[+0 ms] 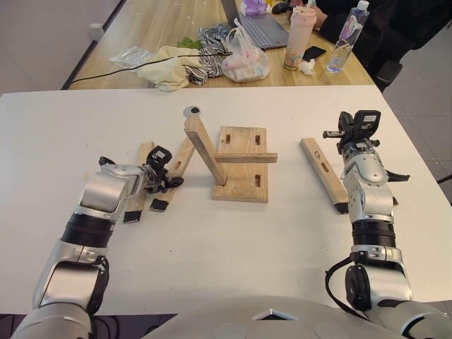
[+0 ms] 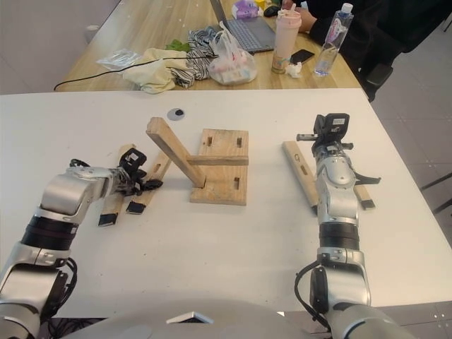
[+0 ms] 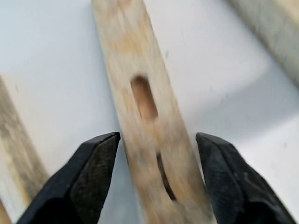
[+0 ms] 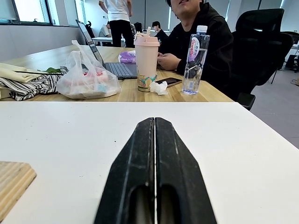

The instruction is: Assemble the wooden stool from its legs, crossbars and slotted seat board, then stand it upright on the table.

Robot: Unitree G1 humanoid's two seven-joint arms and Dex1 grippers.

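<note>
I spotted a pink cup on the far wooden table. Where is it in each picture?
Left eye view: cup, top, right of centre.
Right eye view: same spot, top, right of centre.
Left wrist view: aimed down at a leg, away from the cup.
Right wrist view: top centre.
Shared landmark: bottle just right of it.

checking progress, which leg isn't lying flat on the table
The leg rising tilted from the seat board's left edge, crossbar joined; the other legs lie flat on the table.
</note>
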